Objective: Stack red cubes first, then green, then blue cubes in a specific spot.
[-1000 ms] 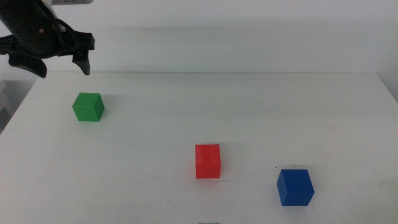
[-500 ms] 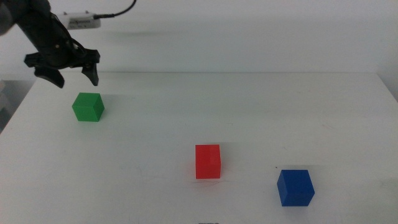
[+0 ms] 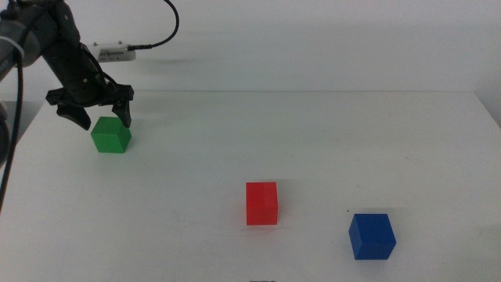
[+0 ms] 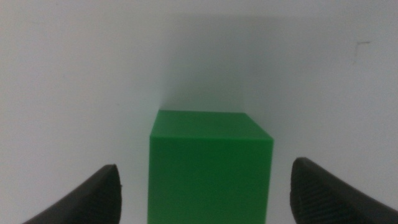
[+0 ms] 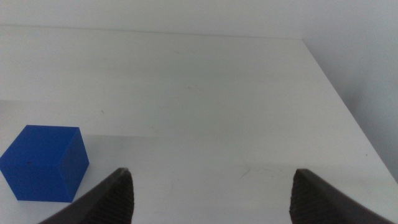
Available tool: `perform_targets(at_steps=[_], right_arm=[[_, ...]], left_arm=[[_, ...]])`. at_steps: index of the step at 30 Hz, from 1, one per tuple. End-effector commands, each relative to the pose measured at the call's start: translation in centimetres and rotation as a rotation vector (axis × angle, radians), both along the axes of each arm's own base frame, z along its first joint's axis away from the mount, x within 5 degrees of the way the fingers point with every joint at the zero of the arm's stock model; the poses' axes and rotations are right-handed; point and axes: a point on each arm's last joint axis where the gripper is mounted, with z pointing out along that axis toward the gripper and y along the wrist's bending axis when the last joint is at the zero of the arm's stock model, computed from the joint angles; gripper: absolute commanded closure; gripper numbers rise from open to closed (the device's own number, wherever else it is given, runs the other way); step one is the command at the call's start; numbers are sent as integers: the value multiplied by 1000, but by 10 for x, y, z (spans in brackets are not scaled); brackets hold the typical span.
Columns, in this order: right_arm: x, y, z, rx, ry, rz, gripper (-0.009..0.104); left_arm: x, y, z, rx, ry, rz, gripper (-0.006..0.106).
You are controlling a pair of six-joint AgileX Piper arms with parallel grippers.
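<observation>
Left gripper [image 3: 91,115], jaws apart, sits just above the green cube [image 3: 110,135] at far left, straddling it squarely; right gripper [image 5: 211,186] waits, jaws apart, near the blue cube [image 5: 45,163].

Right gripper [image 5: 211,190]: the two dark jaws stand wide apart, with only bare white table [image 5: 205,93] between them — nothing gripped. Blue cube [image 5: 45,163]: resting flat on the table, just beside one jaw and outside the gap, not touching it. Top face and two side faces visible, matte. The table's far edge and one side edge are in view.
</observation>
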Motion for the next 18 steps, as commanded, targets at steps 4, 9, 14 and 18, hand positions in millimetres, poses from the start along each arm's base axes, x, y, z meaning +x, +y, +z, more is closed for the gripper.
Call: perform_targets(at_steps=[4,9,14,18], right_arm=[[-1,0,14,-14,-115,2,31],[-1,0,14,-14,-115,2,31],[-1,0,14,-14,-115,2,31],[-1,0,14,-14,-115,2,31]], left_arm=[[0,-1,29,-11,-83,-3,9],[3,-1,18,-12,-66,-2,9],[3,-2,19,-6,-78,-25,14],[3,-2,19,-4,-79,-34,30]])
